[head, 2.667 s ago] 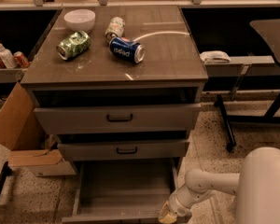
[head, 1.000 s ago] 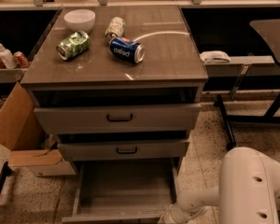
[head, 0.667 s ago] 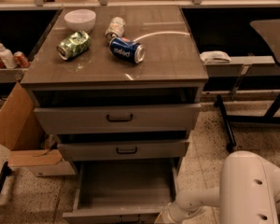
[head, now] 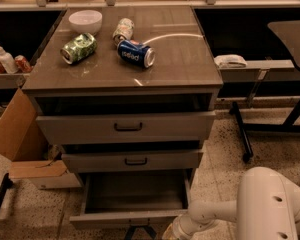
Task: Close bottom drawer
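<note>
The bottom drawer (head: pixel 132 191) of the grey-brown cabinet stands pulled out, its deep boxy interior empty and its low front panel (head: pixel 122 219) near the frame's lower edge. The top drawer (head: pixel 126 127) and the middle drawer (head: pixel 132 161) above it each stick out a little. My gripper (head: pixel 140 231) shows as a pale shape at the very bottom edge, by the right end of the bottom drawer's front panel. My white wrist (head: pixel 187 225) reaches in from the right, and most of the gripper is cut off by the frame.
On the cabinet top lie a green can (head: pixel 79 48), a blue can (head: pixel 135 53), a pale can (head: pixel 123 30) and a white bowl (head: pixel 85 20). A cardboard box (head: pixel 20 139) stands left of the drawers. A black chair base (head: pixel 242 134) and a table (head: pixel 292 34) are to the right.
My arm has moved down, with only a small shift sideways. The bottom drawer now sits slightly further in.
</note>
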`<state>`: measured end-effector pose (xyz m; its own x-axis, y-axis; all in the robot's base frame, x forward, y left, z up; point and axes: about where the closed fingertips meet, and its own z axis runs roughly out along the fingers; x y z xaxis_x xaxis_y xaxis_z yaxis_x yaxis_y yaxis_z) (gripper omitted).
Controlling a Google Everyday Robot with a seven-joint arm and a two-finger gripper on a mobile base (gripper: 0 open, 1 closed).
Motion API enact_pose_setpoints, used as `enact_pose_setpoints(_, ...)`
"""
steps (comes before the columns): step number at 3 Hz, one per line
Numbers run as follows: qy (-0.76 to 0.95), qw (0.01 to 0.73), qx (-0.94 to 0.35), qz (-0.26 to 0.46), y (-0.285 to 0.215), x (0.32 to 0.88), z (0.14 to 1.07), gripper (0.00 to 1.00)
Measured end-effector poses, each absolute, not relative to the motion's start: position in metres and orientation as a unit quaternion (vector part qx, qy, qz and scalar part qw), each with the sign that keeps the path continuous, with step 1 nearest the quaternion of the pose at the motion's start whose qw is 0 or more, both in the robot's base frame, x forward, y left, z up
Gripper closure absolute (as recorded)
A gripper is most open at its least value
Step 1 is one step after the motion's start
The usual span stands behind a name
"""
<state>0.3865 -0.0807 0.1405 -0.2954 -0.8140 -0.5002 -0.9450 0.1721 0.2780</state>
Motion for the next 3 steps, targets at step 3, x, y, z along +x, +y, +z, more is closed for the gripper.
enact_pose_setpoints(3,0.751,0.162,-0.587,0.256,-0.078,0.433,0.118,1.0)
